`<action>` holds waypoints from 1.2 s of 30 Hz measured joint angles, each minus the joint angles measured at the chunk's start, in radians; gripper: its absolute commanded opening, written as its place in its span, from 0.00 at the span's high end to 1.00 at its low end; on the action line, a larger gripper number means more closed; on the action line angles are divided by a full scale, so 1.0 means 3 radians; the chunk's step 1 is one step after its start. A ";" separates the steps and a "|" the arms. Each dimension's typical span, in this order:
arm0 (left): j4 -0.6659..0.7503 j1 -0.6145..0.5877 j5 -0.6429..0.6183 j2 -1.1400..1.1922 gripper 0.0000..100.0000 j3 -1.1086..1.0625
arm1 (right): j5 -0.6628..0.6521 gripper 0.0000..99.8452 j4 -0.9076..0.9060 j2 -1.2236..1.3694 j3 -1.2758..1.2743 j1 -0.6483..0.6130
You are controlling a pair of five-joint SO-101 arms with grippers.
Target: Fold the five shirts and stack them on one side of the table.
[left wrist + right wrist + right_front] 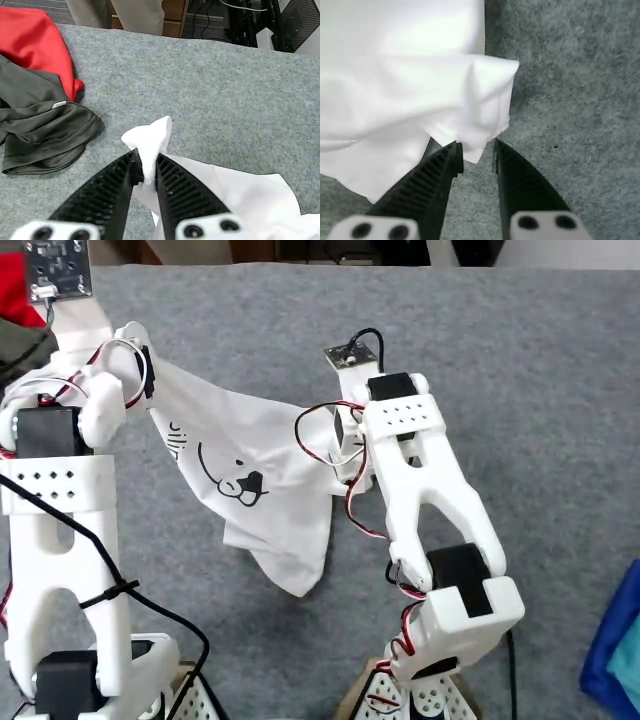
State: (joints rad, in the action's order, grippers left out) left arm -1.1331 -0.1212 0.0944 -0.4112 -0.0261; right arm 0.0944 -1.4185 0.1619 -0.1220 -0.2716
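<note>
white shirt [250, 475] hangs over the grey table [520, 360] between both arms. your left gripper [145, 175] pinches one corner; your right gripper [477, 155] is part open beside a fold, so grip the fold, then lower evenly, keeping tension, to spread it flat.

the left arm [60, 530] and the right arm [430, 490] are built of white printed shells with forked links, rows of small round holes on their flat plates, and boxy black servo motors [460, 575] at the joints. thin red, black and white wires [320, 435] loop along the right arm, and a thicker black cable [150, 605] runs over the left arm, cinched by a black cable tie [110, 592]. the left end effector [145, 172] and the right end effector [477, 152] each have two black ribbed fingers [107, 187] on white bases with dark screw holes.
</note>
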 measured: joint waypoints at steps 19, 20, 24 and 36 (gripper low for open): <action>0.0000 0.0000 0.0000 0.0000 0.98 0.0000 | 0.0138 0.89 0.0230 0.0000 -0.0210 -0.0005; 0.0000 0.0000 0.0000 0.0000 0.98 0.0000 | 0.0138 0.89 0.0230 0.0000 -0.0210 -0.0005; 0.0000 0.0000 0.0000 0.0000 0.98 0.0000 | 0.0138 0.89 0.0230 0.0000 -0.0210 -0.0005; 0.0000 0.0000 0.0000 0.0000 0.98 0.0000 | 0.0256 0.89 0.0230 0.0000 -0.0210 -0.0005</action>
State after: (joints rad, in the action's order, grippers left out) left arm -1.1331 -0.1212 0.0944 -0.4112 -0.0261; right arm 0.1711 -1.3495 0.1619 -0.1849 -0.2731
